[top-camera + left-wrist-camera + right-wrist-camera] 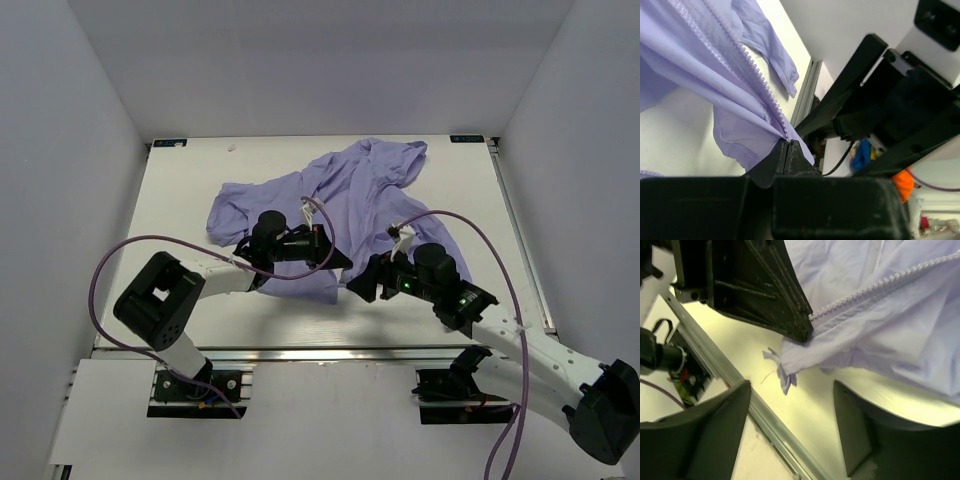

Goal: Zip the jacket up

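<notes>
With the left gripper (788, 145) pinched shut on the zipper (752, 65) end of the jacket (350, 200) crumpled mid-table and the right gripper (790, 425) spread beside it, a sideways tug could slip the thin hem free.

We see our left hand (789, 152) pinched shut on the lavender jacket (695, 60) at the low end of its zipper (759, 76), whose teeth run up to the left. The white surface (670, 130) shows beneath the fabric, and the other arm (910, 110) sits close on the right.
</notes>
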